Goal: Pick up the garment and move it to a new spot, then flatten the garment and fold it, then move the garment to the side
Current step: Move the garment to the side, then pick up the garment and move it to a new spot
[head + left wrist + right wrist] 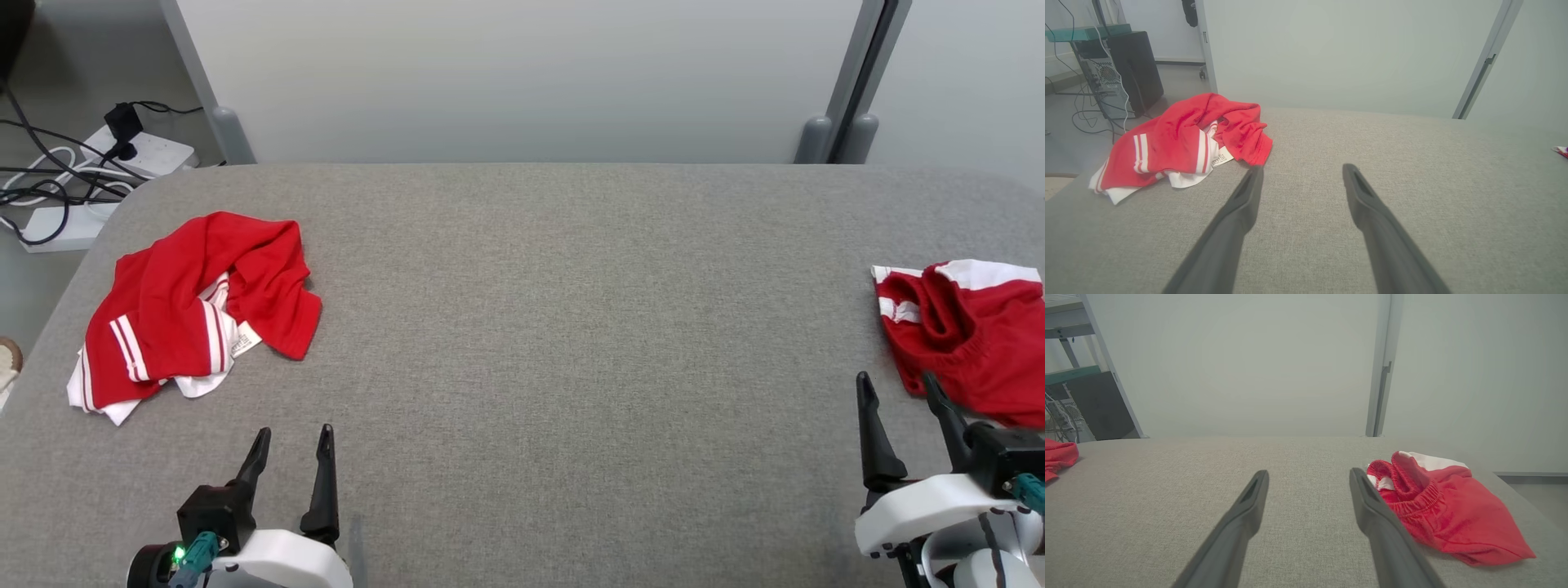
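Observation:
A crumpled red garment (196, 310) with white stripes and a white hem lies on the left part of the grey fabric table (571, 327). My left gripper (294, 431) stands open just below and right of it, empty. In the left wrist view the garment (1180, 143) lies ahead to the left, its edge near the left fingertip of the gripper (1303, 168). A second red garment (971, 343) with an elastic waistband lies at the table's right edge. My right gripper (896, 377) is open beside it. In the right wrist view this garment (1445, 510) lies against the right finger of that gripper (1309, 472).
Power strips and tangled cables (90, 163) lie on the floor beyond the table's far left corner. A computer tower (1106, 77) stands there too. A pale wall with grey posts (849, 82) rises behind the table's far edge.

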Controlling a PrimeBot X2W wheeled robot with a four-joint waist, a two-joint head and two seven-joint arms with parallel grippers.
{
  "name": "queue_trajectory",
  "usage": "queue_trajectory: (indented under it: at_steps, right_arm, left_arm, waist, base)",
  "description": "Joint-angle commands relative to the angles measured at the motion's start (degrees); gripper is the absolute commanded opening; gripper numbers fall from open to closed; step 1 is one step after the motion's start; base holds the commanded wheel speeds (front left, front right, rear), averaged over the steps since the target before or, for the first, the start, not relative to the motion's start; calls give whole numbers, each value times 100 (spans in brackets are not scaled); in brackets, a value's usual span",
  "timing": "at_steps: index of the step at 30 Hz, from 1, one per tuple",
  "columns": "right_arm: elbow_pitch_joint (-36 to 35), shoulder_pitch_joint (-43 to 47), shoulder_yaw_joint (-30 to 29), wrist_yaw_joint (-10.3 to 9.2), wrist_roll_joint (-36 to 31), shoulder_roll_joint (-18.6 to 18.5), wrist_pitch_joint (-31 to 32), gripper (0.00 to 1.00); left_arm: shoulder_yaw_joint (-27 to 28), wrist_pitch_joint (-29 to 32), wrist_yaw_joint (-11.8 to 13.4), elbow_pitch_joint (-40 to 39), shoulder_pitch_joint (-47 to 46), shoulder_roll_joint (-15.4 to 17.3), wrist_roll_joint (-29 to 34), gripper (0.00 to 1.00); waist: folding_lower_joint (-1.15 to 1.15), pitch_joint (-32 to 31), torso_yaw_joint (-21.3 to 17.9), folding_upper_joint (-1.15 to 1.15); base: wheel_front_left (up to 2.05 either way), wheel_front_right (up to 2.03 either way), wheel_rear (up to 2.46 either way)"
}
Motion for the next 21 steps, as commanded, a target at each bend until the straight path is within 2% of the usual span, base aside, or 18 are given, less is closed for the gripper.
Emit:
queue_trajectory:
  at_steps: [1,7,15,21]
  right_arm:
    - [-149,-76,186,23,-30,-57,-67,100]
    - [-155,-21,383,23,38,-13,-67,100]
    - [-120,-132,604,23,96,41,-67,100]
    - [-111,-221,622,23,79,67,-67,100]
  left_arm:
    - [149,-58,-7,-120,-128,45,-12,100]
    - [125,-58,51,-82,-149,45,-72,100]
    - [325,-58,23,-69,-120,45,-21,100]
    - [396,-58,-65,35,-174,45,-108,100]
  waist:
    - [0,-2,91,0]
    - [0,22,585,0]
    - [0,236,1507,0]
    - [0,388,1873,0]
  base:
    - [0,0,0]
    - [0,0,0]
    - [0,0,0]
    - [0,0,0]
